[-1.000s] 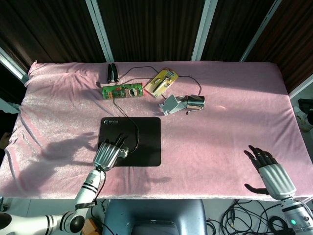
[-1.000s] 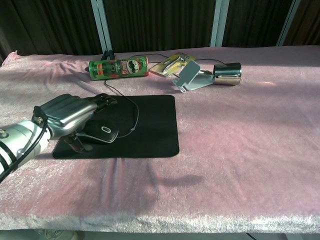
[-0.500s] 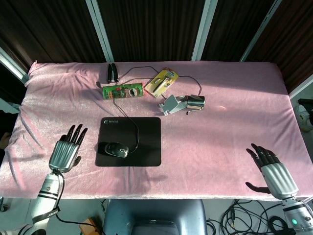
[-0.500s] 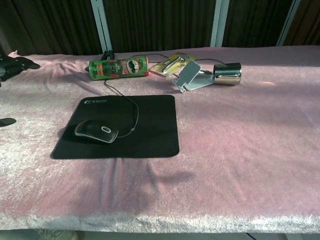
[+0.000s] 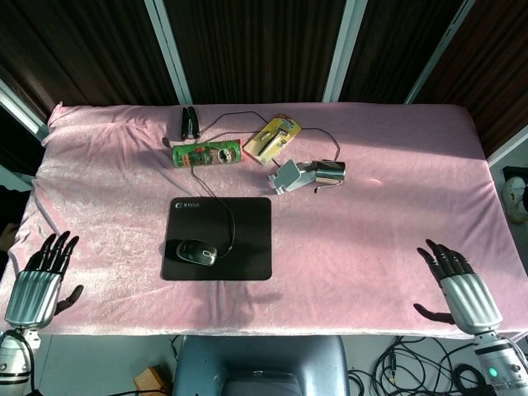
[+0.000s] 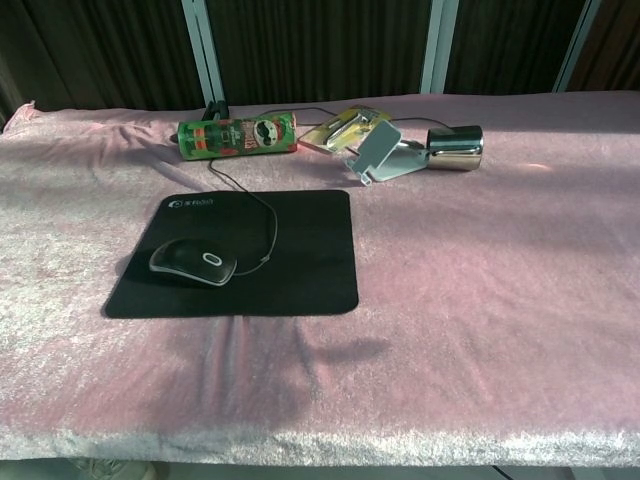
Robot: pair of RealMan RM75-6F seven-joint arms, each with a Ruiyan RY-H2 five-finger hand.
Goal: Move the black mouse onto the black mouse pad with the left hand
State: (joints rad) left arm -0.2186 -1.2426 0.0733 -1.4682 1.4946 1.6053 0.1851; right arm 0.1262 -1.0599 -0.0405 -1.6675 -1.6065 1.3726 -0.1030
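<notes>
The black mouse (image 5: 197,252) lies on the black mouse pad (image 5: 247,239), near the pad's front left corner, with its cable running back across the pad. The chest view shows the same mouse (image 6: 194,261) on the pad (image 6: 310,250). My left hand (image 5: 37,280) hangs at the table's front left edge, well left of the pad, fingers spread and holding nothing. At the front right edge my right hand (image 5: 460,285) is also spread and empty. Neither hand appears in the chest view.
Behind the pad lie a green chip can (image 5: 206,154), a black stapler (image 5: 190,122), a yellow package (image 5: 272,138), a grey stand (image 5: 290,175) and a shiny metal cup (image 5: 331,172). The pink cloth (image 5: 396,206) covers the table.
My left hand let go of the mouse, leaving it on the pad, and drew back leftward to the table's front left edge. The right hand stayed nearly still.
</notes>
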